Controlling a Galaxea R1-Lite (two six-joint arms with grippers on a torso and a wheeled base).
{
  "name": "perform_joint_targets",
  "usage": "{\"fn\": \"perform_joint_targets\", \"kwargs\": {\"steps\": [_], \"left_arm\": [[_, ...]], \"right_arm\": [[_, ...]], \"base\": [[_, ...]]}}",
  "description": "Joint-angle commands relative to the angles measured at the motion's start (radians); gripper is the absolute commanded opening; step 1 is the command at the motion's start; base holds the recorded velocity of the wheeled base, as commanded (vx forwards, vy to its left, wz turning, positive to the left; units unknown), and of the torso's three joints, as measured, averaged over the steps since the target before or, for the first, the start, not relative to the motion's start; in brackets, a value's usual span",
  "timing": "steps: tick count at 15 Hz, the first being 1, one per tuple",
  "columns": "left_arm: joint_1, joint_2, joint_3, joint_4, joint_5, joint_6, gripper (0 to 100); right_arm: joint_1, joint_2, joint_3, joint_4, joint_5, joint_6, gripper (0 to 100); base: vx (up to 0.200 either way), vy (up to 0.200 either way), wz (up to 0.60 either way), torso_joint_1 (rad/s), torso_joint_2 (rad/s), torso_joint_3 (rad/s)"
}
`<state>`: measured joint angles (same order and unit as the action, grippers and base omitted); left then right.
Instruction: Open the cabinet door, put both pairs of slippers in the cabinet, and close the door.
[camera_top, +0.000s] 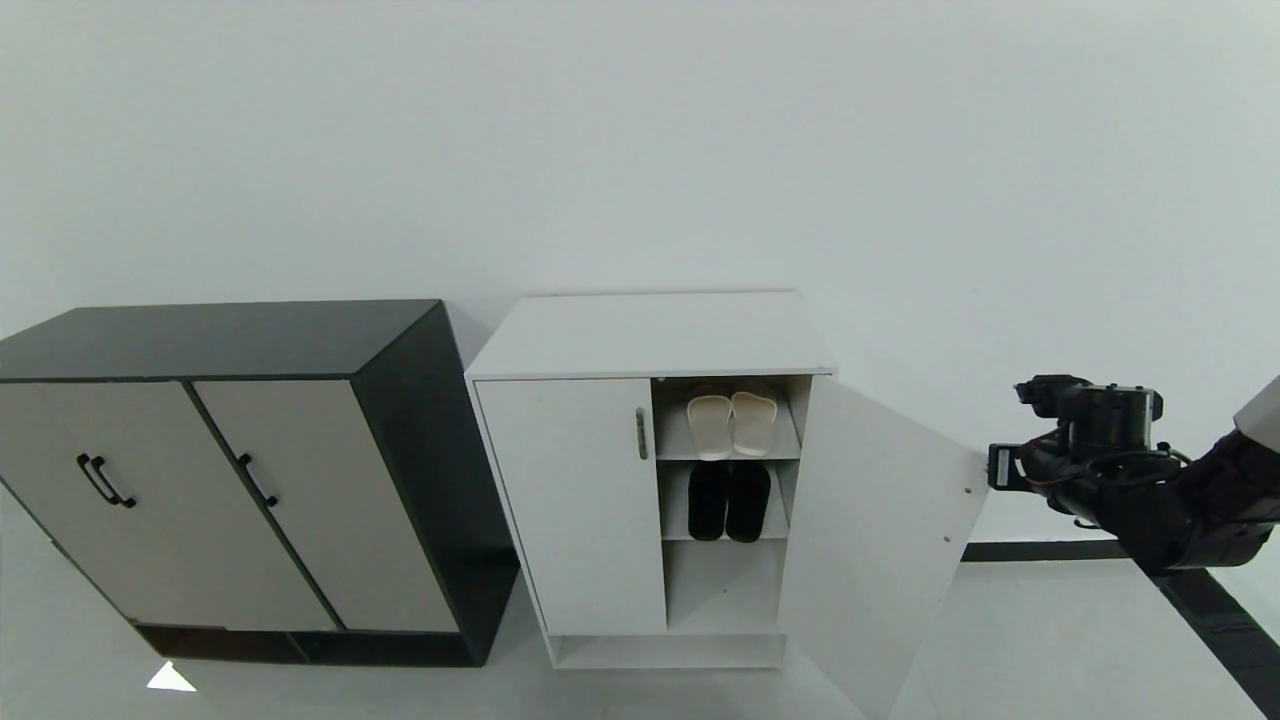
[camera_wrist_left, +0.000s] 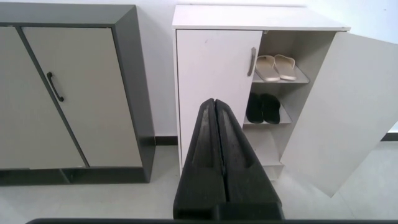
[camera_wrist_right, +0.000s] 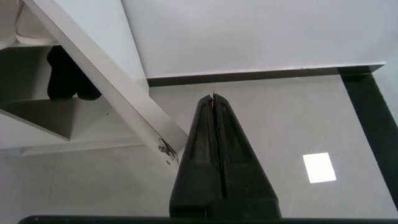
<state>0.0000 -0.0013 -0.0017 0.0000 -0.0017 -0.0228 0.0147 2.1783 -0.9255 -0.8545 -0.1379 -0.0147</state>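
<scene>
Head view: white slippers (camera_top: 732, 422) and black slippers (camera_top: 728, 500) already sit on the cabinet (camera_top: 650, 335) shelves, white at 12 o'clock over black. The door (camera_top: 880, 540) hangs open toward 3 o'clock. Both jaws are pinched together and empty. The right jaws, just beside the door's edge, could glance off and leave it ajar.

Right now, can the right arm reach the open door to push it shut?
Likely yes: the right gripper is shut, close beside the free edge of the door, with nothing between them.
</scene>
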Motion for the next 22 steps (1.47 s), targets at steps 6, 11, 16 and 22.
{"fn": "perform_joint_targets", "kwargs": {"steps": [6,11,16,22], "left_arm": [[0.0,0.001,0.0,0.0,0.0,0.001,0],[0.0,0.001,0.0,0.0,0.0,0.001,0],[0.0,0.001,0.0,0.0,0.0,0.0,0],[0.0,0.001,0.0,0.0,0.0,0.001,0]], "right_arm": [[0.05,-0.008,0.043,-0.003,0.0,-0.001,0],[0.211,-0.078,0.146,-0.008,0.001,0.013,0],[0.406,-0.15,0.229,-0.032,-0.003,0.085,0],[0.505,-0.293,0.28,-0.037,0.021,0.162,0]], "base": [[0.0,0.0,0.0,0.0,0.0,0.0],[0.0,0.0,0.0,0.0,0.0,0.0],[0.0,0.0,0.0,0.0,0.0,0.0],[0.0,0.0,0.0,0.0,0.0,0.0]]}}
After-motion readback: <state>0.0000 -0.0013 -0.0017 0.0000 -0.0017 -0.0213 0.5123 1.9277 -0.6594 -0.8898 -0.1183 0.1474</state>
